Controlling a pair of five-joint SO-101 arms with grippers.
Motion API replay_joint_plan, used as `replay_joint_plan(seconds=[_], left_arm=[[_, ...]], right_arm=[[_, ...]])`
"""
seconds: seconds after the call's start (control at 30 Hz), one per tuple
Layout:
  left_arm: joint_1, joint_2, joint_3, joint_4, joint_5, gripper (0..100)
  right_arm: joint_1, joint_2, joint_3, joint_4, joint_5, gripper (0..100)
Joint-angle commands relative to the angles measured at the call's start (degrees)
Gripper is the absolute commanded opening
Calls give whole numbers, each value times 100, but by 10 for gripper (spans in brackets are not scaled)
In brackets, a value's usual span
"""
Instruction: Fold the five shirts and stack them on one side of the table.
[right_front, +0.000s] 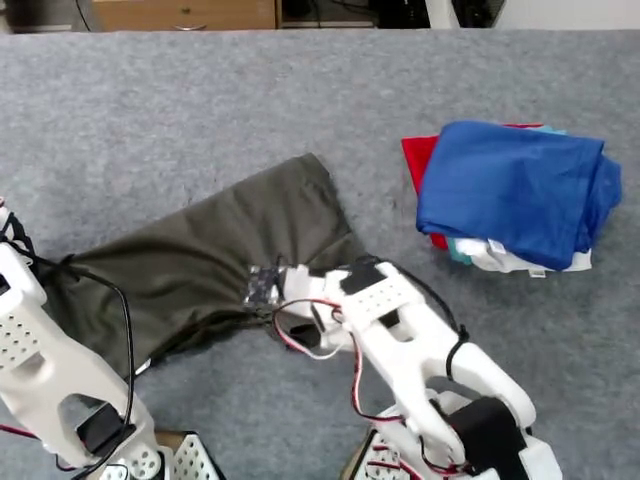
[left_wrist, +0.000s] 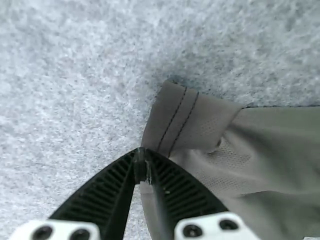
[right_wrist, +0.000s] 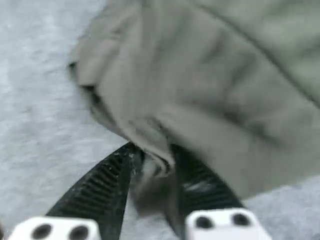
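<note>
On the table, right pincer clamps the olive shirt.

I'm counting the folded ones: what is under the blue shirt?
Edges of a red shirt, a teal shirt and a white shirt stick out beneath the blue shirt. The rest of each is covered.
</note>
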Motion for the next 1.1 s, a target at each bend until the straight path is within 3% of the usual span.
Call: replay_joint_plan(seconds=[0.0, 0.13, 0.43, 0.6, 1.07], left_arm=[[-35, -48, -176, 70, -18, 19], [-35, -48, -176, 70, -26, 19], [18, -48, -220, 70, -26, 19], [-18, -48, -220, 70, -44, 19], [-18, -48, -229, 70, -44, 19]], right_arm=[[374, 40, 154, -448, 79, 23], [629, 40, -145, -554, 44, 2], [365, 171, -2281, 607, 185, 2], [101, 1121, -3301, 695, 607, 2], [-409, 3679, -6044, 738, 642, 2]])
